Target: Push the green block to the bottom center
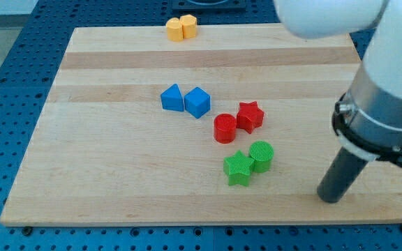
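Right now my tip [330,197] sits on the wooden board [117,174] near the view's bottom right, well apart from every block. No claw on this rig, just the dark rod, so nothing is grasped or clenched; tip touches no block.

Green blocks, 2 of them, lie lower centre-right: green star [239,168] and green cylinder [261,155], touching each other, cylinder on the star's upper right. Both are to the view's left of my tip, w/ bare board between. They sit above the bottom edge, slightly right of centre.

Just above them: red cylinder [225,128] and red star [250,116], side by side and touching, star toward the view's right. The red pair is near the green pair but apart.

Further left and up, approx. mid-board: blue triangular block [172,98] and blue cube [197,102], touching.

At the view's top edge, 2 yellow blocks [181,28] pressed together; exact shapes hard to tell.

Board rests on a blue perforated table [5,84].
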Motion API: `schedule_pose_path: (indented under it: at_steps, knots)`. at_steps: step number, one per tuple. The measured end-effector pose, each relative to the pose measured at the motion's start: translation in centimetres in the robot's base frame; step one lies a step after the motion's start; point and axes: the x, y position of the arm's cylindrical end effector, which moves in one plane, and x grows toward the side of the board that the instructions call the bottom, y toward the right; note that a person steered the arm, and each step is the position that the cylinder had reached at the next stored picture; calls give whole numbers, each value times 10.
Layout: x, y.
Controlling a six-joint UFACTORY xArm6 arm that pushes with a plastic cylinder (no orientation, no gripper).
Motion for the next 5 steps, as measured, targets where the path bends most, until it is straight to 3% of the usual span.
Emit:
schedule_pose_path:
  at_steps: [3, 5]
  knots:
    - [-77, -10]
    - [-72, -77]
